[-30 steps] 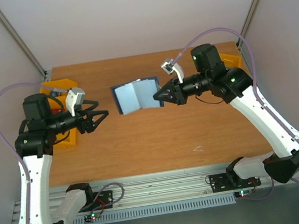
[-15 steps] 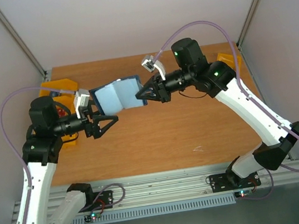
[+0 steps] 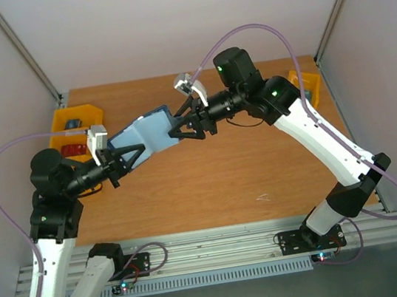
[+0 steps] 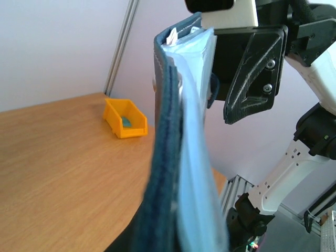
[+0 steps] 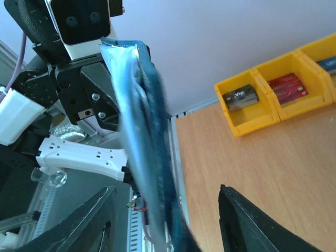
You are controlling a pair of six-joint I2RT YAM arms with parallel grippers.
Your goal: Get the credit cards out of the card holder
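The card holder (image 3: 142, 134), navy outside and pale blue inside, hangs unfolded in the air above the table's left half. My left gripper (image 3: 126, 156) is shut on its lower left edge. My right gripper (image 3: 179, 130) straddles its right edge with the jaws apart, and both fingers stand clear of the holder (image 5: 149, 157) in the right wrist view. Seen from the left wrist, the holder (image 4: 178, 157) stands edge-on and fills the middle. A small white tip (image 4: 171, 37) pokes from its top. The credit cards are otherwise hidden inside.
A yellow bin (image 3: 75, 120) stands at the table's left edge, and the right wrist view shows a dark card (image 5: 240, 96) and a red one (image 5: 287, 85) in its compartments. Another yellow bin (image 3: 309, 86) sits at the right edge. A small white scrap (image 3: 263, 198) lies near the front.
My right gripper carried the holder leftward to the left gripper. The left gripper shut on the holder's left edge, and the right gripper's jaws opened.
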